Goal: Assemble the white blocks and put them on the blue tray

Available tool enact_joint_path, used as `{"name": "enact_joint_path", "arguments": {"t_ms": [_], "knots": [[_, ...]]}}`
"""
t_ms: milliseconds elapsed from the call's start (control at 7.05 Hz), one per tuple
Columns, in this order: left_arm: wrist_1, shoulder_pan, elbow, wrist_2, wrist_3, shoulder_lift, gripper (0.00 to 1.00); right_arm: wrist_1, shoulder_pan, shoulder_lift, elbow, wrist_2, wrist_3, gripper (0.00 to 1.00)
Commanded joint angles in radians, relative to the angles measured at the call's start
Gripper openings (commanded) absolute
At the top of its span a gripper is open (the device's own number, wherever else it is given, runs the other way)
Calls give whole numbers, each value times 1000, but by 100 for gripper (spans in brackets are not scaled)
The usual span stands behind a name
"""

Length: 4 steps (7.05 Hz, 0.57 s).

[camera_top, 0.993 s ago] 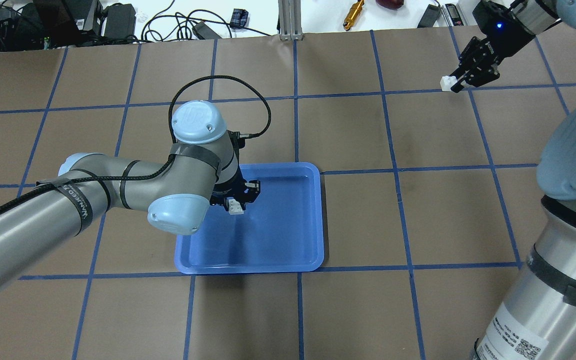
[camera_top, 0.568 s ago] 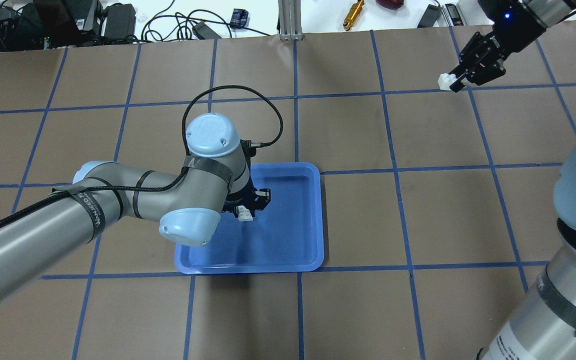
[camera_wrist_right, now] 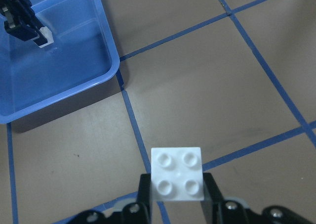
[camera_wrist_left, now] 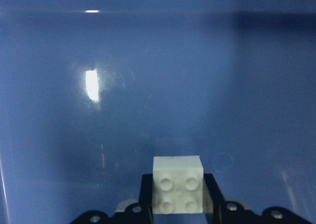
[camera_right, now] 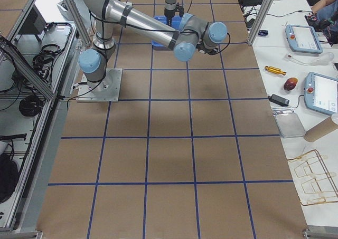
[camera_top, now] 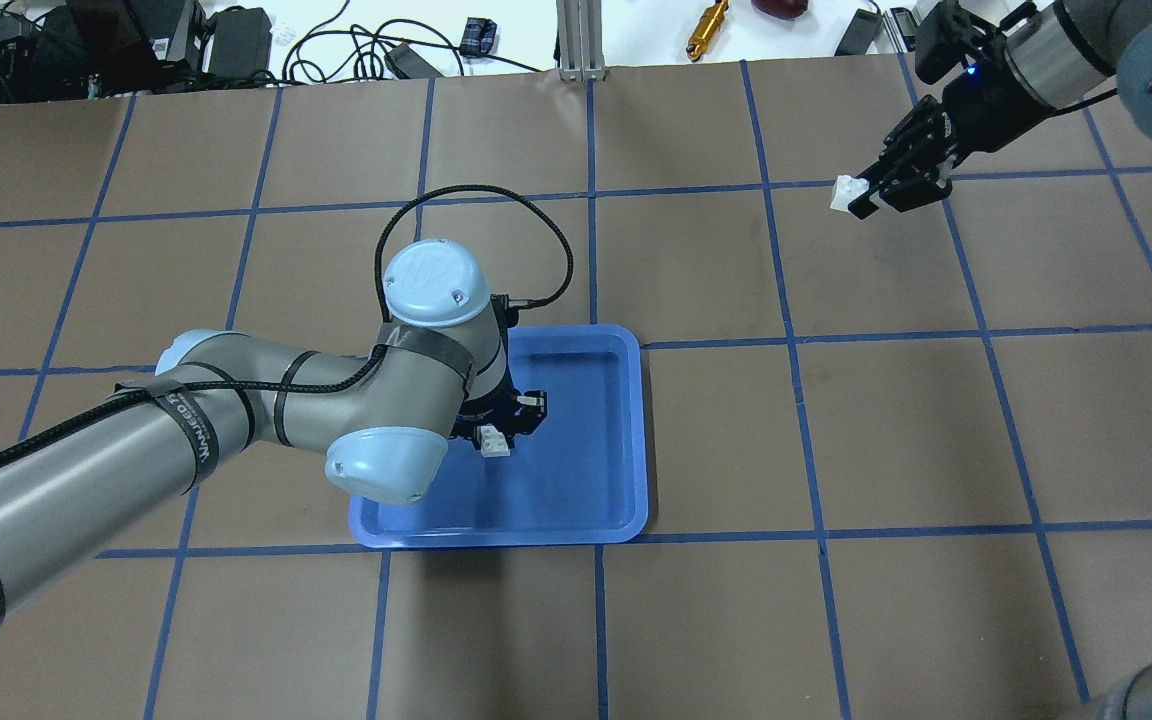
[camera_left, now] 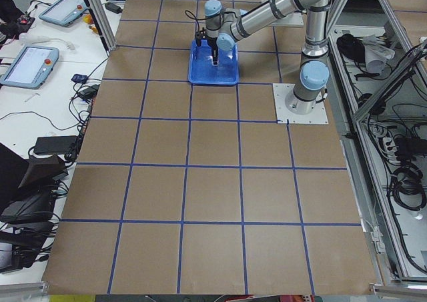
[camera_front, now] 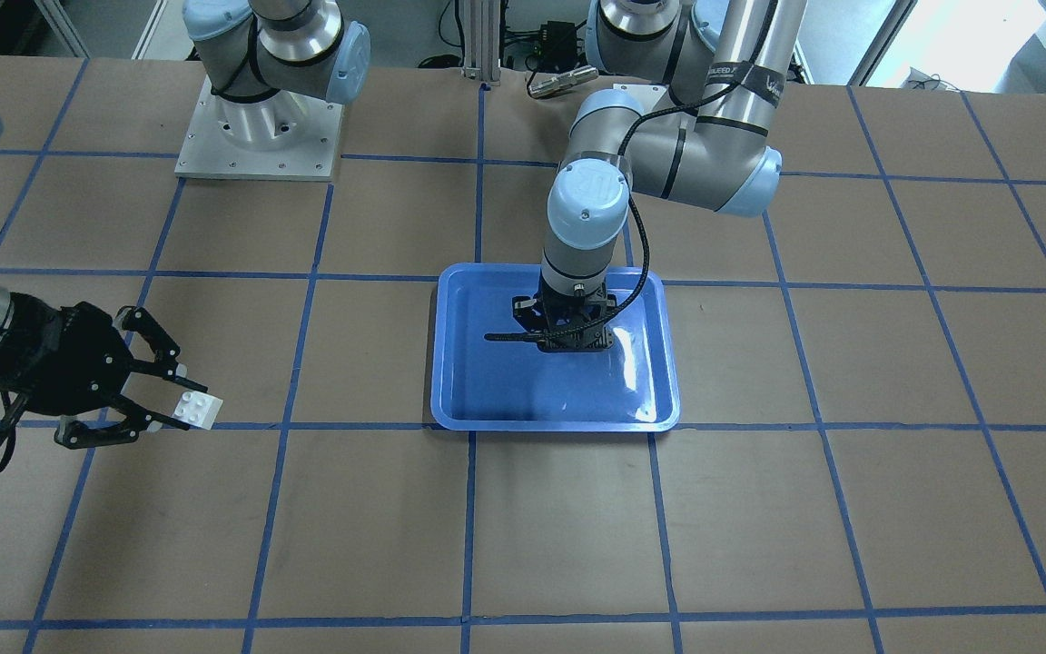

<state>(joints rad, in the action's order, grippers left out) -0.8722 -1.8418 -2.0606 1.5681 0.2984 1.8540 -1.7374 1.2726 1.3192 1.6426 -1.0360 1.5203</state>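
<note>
Main hazard at the join: two tiny blocks, each pinched only by its sides, to be met stud to socket in mid-air. With any tilt or offset between them, likely to jam, skid across the studs, or twist out of a grip. Risky too to press hard, enough perhaps to lever a block free. If lost on the left side, probably caught by the tray (camera_top: 576, 485). If lost on the right side, bound for the bare desk (camera_top: 836, 440), well apart from the tray and possibly bouncing further. Also worth watching the approach: two wrists closing on one small spot, with little room before finger meets finger.

On the left: arm bent at the elbow, wrist turned straight down over the tray's middle. Left end effector (camera_top: 501, 432) clamped on the left block (camera_wrist_left: 177, 184), studs up toward the wrist camera. Held low over the tray floor; impossible to tell whether touching it.

On the right: arm stretched far out toward the desk's far right corner, wrist angled down and aimed back at the tray. Right end effector (camera_top: 858, 196) closed on the right block (camera_wrist_right: 177, 181) at the very fingertips, studs likewise toward its camera, clear above the desk.
</note>
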Motion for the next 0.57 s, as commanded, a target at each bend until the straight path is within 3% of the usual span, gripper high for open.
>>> {"name": "enact_joint_path", "arguments": {"t_ms": [0,142,426], "knots": [[2,4,-4,3,-2,4,69,-114,8,153,199,-1,-38,0],[-1,4,-4,1,2,4,72,-131,28,164,232,1,-32,0],[1,19,10,3,-11,-7,75,-279,146,164,293,-4,-19,0]]}}
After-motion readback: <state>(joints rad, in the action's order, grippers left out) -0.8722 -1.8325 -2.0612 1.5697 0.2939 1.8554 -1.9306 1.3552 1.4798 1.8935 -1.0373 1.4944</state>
